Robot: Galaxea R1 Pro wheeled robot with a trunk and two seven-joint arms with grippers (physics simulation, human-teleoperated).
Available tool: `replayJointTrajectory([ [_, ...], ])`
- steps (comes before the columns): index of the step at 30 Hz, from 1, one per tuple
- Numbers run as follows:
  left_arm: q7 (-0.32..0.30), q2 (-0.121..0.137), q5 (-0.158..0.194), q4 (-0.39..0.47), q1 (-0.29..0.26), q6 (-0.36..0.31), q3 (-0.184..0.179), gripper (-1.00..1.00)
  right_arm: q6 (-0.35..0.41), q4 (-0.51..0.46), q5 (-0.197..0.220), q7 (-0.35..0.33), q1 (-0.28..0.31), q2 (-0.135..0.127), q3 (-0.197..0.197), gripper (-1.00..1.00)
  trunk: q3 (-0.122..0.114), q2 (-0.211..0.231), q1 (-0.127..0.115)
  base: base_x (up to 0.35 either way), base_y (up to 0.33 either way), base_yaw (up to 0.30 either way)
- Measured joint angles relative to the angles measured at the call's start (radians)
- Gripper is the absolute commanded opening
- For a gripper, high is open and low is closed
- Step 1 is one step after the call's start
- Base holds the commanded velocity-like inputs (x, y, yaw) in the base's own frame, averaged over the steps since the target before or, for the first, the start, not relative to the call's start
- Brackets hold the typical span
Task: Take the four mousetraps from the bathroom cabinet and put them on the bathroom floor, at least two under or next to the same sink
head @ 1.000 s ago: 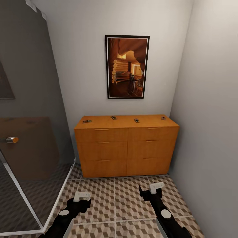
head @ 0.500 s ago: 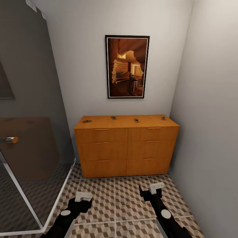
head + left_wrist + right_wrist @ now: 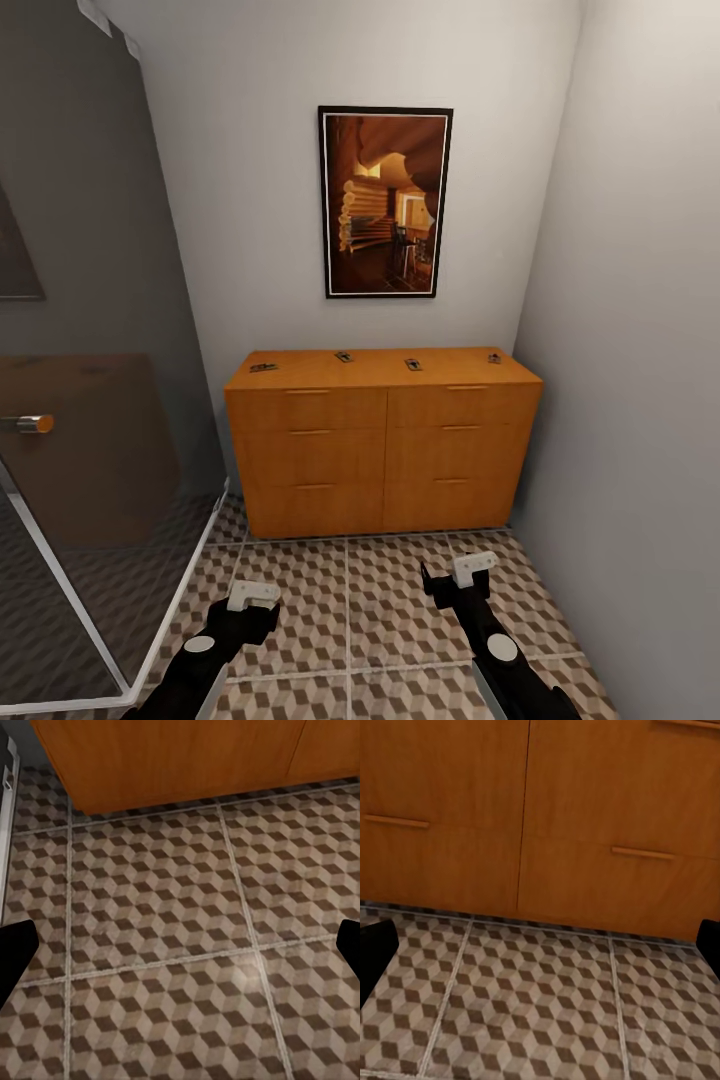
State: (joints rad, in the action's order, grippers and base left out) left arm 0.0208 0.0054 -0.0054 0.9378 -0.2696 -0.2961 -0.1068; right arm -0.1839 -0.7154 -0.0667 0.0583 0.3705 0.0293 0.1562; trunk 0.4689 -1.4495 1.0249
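**Four traps on the chest top, both grippers low and empty**

Little has shifted since the earlier head frames: the left arm has drifted slightly, its gripper sitting a touch lower and further right, while the right arm and the room hold as they were.

Nearest, the left gripper (image 3: 252, 594) hangs over the bathroom floor (image 3: 350, 600), its black fingertips (image 3: 15, 952) showing spread wide at the two edges of the left wrist view with only tile between them. The right gripper (image 3: 472, 566) is likewise spread apart, with nothing held, and faces the lower drawers. The floor is large square tiles printed with a brown, beige and white cube pattern, divided by pale grout lines.

At the left stands a smoky glass shower panel (image 3: 90, 450) in a pale frame, with a short metal handle (image 3: 28, 424).

Beyond the tiles stands the cabinet (image 3: 383, 450), a low, wide orange-brown wooden chest with six drawers in two columns, all closed, with slim matching handles. It is set against the back wall with its right end near the side wall. On its flat top lie the four mousetraps (image 3: 264, 368), (image 3: 345, 356), (image 3: 413, 364), (image 3: 494, 357), spaced in a loose row from left to right. They are too small to tell which way each one points.

Above hangs a dark-framed picture (image 3: 385, 202) of a log interior.
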Motion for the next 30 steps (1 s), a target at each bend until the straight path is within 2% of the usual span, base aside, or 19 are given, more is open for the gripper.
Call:
replayJointTrajectory([
  [23, 0.0, 0.0, 0.001, -0.001, 0.0, 0.0, 0.0, 1.0, 0.0, 0.0, 0.0, 0.0, 0.0, 0.0, 0.0, 1.0, 0.0, 0.0, 0.0, 0.169, -0.093, 0.0],
  [30, 0.0, 0.0, 0.001, -0.001, 0.0, 0.0, 0.0, 1.0, 0.0, 0.0, 0.0, 0.0, 0.0, 0.0, 0.0, 1.0, 0.0, 0.0, 0.0, 0.072, -0.043, 0.0],
])
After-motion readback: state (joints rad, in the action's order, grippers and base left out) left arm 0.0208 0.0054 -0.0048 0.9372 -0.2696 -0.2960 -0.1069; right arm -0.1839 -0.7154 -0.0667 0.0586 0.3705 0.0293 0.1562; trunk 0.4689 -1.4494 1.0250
